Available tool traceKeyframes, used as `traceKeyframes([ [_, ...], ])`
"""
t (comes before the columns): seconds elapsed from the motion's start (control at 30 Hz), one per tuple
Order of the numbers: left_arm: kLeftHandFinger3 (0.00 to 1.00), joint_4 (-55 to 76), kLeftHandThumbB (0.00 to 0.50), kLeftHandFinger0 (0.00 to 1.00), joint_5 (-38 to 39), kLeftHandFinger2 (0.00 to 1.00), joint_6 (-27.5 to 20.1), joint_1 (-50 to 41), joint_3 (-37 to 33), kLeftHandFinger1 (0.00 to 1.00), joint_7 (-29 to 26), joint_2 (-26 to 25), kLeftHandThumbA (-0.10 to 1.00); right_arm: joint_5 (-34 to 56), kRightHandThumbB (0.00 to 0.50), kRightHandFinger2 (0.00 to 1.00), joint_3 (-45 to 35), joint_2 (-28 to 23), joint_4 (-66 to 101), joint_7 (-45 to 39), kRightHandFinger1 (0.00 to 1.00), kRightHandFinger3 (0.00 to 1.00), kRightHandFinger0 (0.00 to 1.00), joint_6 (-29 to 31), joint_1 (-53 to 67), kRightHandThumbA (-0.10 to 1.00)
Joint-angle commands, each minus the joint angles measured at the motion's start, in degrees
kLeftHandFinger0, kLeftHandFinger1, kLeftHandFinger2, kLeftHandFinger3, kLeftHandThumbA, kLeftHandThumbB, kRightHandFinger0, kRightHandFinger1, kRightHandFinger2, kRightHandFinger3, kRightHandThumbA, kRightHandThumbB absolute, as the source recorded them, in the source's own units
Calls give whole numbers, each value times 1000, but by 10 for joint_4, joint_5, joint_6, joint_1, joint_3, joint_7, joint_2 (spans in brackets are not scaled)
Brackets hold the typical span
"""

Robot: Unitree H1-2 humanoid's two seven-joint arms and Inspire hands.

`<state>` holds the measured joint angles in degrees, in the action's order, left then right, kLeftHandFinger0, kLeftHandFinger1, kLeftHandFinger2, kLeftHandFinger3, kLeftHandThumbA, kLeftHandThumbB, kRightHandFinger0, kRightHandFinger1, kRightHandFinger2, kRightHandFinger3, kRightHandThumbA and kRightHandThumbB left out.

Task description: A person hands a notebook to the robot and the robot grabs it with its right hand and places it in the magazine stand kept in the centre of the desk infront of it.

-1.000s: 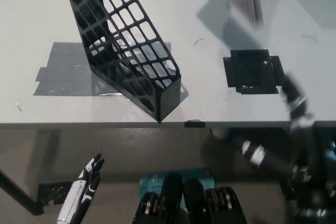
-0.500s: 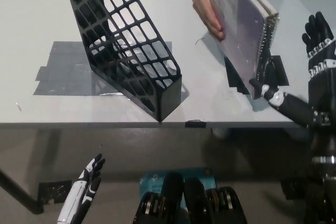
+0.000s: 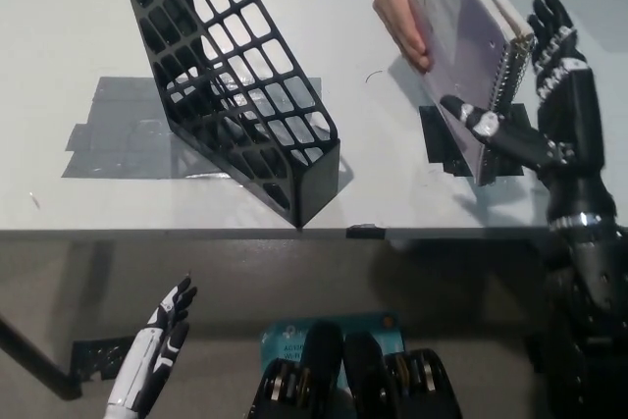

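Standing on its edge at the top right, the notebook (image 3: pixel 459 36) is held by a person's hand (image 3: pixel 397 17). The right hand (image 3: pixel 535 110) is spread open just beside its ringed edge, holding nothing yet. The left hand (image 3: pixel 157 345) rests low down, open.

Office/lab: white desk (image 3: pixel 78 26) w/ taped marks (image 3: pixel 118 134), magazine stand (image 3: pixel 235 95).

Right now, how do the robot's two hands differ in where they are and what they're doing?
The right hand is black and raised over the desk, open around the spiral-bound edge of the notebook that a person's hand holds out; whether it already touches is unclear. The left hand is white, low below the desk's front edge, nowhere near the notebook or the magazine stand. Both are open, gripping nothing.
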<state>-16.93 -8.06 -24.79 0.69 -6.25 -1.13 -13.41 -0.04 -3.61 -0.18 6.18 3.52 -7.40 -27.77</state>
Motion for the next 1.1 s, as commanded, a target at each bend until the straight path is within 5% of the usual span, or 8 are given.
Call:
traceKeyframes([
  [0.0,1000,6,500,1000,-4,1000,-21,9,1,1000,-11,-11,1000,-2,342,1000,8,0,-37,-3,1000,1000,1000,13,-60,1000],
  [0.4,1000,7,500,1000,-4,1000,-21,17,3,1000,-8,-12,1000,-46,315,1000,21,-9,-113,16,1000,1000,1000,-54,-130,1000],
  [0.43,1000,8,500,1000,-4,1000,-21,17,3,1000,-9,-12,1000,-65,284,1000,25,-9,-109,27,1000,1000,1000,-86,-136,1000],
  [0.47,1000,8,500,1000,-3,1000,-21,18,4,1000,-8,-12,1000,-98,91,1000,34,-11,-109,43,1000,1000,1000,-120,-146,1000],
  [0.5,1000,9,500,1000,-2,1000,-21,18,4,1000,-7,-13,1000,-109,95,1000,36,-11,-109,50,1000,1000,939,-134,-150,954],
  [0.6,1000,10,500,1000,-2,1000,-21,18,3,1000,-6,-14,1000,-102,0,49,29,-8,-100,51,32,125,11,-162,-151,879],
  [0.87,1000,11,500,1000,-3,1000,-21,19,4,1000,-7,-14,1000,-36,0,218,-23,29,-83,50,0,152,0,-182,-144,1000],
  [1.07,1000,8,500,1000,-4,1000,-21,21,3,1000,-8,-15,1000,-3,26,51,-47,39,-91,36,0,103,0,-149,-142,979],
])
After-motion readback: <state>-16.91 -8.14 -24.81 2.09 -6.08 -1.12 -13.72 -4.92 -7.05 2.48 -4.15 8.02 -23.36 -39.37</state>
